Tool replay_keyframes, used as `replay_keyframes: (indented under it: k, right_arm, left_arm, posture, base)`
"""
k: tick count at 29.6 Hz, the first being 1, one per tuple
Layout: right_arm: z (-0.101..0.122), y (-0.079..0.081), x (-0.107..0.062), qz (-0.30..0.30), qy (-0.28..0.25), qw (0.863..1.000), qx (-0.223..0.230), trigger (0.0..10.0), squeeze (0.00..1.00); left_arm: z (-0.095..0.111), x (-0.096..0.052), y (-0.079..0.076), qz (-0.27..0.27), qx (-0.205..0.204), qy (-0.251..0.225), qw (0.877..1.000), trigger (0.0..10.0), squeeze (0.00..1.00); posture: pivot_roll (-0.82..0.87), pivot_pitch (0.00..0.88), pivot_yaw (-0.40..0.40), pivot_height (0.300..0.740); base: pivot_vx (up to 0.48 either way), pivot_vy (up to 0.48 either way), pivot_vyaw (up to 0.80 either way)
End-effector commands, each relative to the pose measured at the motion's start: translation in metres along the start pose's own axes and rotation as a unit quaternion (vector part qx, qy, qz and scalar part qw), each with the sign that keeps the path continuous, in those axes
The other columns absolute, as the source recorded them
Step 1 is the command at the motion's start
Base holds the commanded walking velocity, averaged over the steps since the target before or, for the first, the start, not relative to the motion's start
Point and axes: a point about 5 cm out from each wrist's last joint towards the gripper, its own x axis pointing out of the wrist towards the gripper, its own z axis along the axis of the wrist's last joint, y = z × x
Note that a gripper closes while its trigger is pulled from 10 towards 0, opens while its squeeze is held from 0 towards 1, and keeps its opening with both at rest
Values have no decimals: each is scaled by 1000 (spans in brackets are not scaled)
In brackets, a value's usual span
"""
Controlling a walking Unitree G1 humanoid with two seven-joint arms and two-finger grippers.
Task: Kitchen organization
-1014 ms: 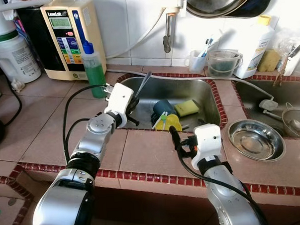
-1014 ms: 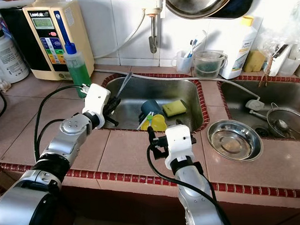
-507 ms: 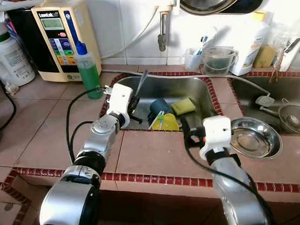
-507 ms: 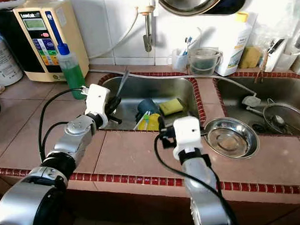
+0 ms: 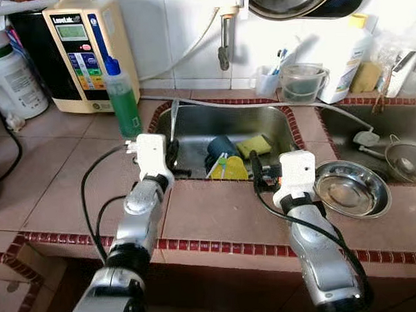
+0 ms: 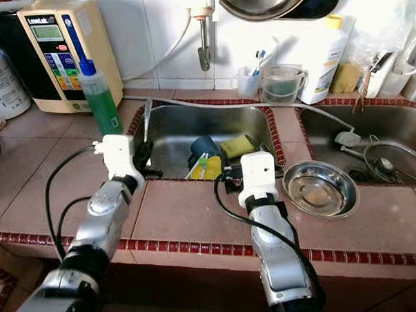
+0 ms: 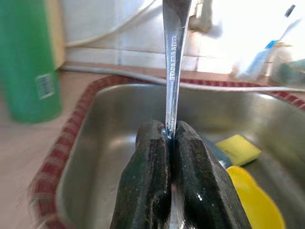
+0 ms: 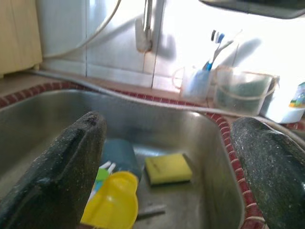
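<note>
Over the sink's left rim, left gripper [image 7: 170, 167] pinching steel utensil [image 7: 174, 52] upright, right gripper [image 8: 167, 176] spread

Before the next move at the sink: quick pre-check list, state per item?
1. Left pincer shut on the stainless utensil handle: ok, handle clamped between the fingers, pointing up.
2. Which utensil it is: cannot tell, the working end is hidden.
3. Right pincer open, nothing between its fingers: ok.
4. Right pincer aimed at the sink contents: ok, yellow scoop, dark blue cup and yellow sponge lie ahead of it.
5. Steel bowl beside the right arm on the counter: ok, close but apart from it.
6. Green soap bottle upright near the left arm: ok, not touching.
</note>
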Motion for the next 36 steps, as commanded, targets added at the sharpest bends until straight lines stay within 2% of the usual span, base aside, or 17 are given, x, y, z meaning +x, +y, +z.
replay_keyframes:
  k: [1, 6, 9, 13, 15, 17, 23, 25, 28, 29, 31, 32, 34, 36]
  right_arm:
    - [-1, 0, 3, -6, -4, 1000, 6, 10000, 0]
    - [-3, 5, 2, 3, -2, 1000, 6, 10000, 0]
    - [-5, 3, 3, -1, -4, 1000, 2, 10000, 0]
    - [-7, -2, 3, -14, -5, 1000, 1, 10000, 0]
    - [-8, -3, 3, -27, -5, 1000, 6, 10000, 0]
    - [-9, -2, 5, -31, -5, 999, 12, 10000, 0]
    - [-14, 1, 9, -16, -2, 1000, 4, 10000, 0]
    - [-17, 0, 11, -21, 3, 1000, 18, 10000, 0]
    - [-18, 1, 13, -12, 5, 1000, 10, 10000, 0]
    - [-16, 3, 14, -6, 0, 1000, 11, 10000, 0]
    - [-16, 3, 14, -4, -2, 1000, 9, 10000, 0]
    - [-16, 3, 15, -6, -3, 1000, 13, 10000, 0]
    - [-18, 0, 15, -12, -3, 1000, 18, 10000, 0]
    - [-18, 0, 16, -12, -2, 1000, 14, 10000, 0]
  left_arm:
    - [7, -1, 9, 18, 2, -11, 1000, 10000, 0]
    - [1, -12, 15, 15, -2, -8, 1000, 10000, 0]
    - [-3, -16, 13, 2, -2, 0, 1000, 10000, 0]
    - [-4, -14, 8, -15, -9, 7, 1000, 10000, 0]
    - [4, -8, 9, -12, 14, 2, 1000, 10000, 0]
    - [13, -3, 11, -16, 20, -11, 1000, 10000, 0]
    - [10, -2, 18, 16, 50, 5, 999, 10000, 0]
    - [8, -3, 18, 21, 27, -1, 999, 10000, 0]
    - [1, -3, 20, 45, 32, 22, 998, 10000, 0]
    - [0, -7, 19, 43, 12, 16, 999, 10000, 0]
    - [-2, -9, 19, 46, 9, 18, 999, 10000, 0]
    - [-7, -14, 19, 44, -9, 23, 999, 10000, 0]
    - [-13, -18, 21, 48, 1, 28, 998, 10000, 0]
    - [-13, -20, 22, 46, -11, 21, 999, 10000, 0]
  posture:
    - [-205, 0, 46, 740]
    - [-184, 0, 12, 740]
    - [-193, 0, 20, 740]
    - [-199, 0, 29, 740]
    - [-198, 0, 35, 740]
    - [-193, 0, 41, 740]
    - [-197, 0, 53, 740]
    - [-200, 0, 47, 740]
    - [-190, 0, 40, 740]
    - [-193, 0, 36, 740]
    - [-192, 0, 35, 740]
    - [-189, 0, 32, 740]
    - [-184, 0, 30, 740]
    - [-188, 0, 26, 740]
  base:
    - [0, 0, 0]
    - [0, 0, 0]
    - [0, 0, 0]
    - [0, 0, 0]
    - [0, 0, 0]
    - [0, 0, 0]
    - [0, 0, 0]
    - [0, 0, 0]
    - [0, 0, 0]
    - [0, 0, 0]
    - [0, 0, 0]
    - [0, 0, 0]
    - [0, 0, 0]
    - [0, 0, 0]
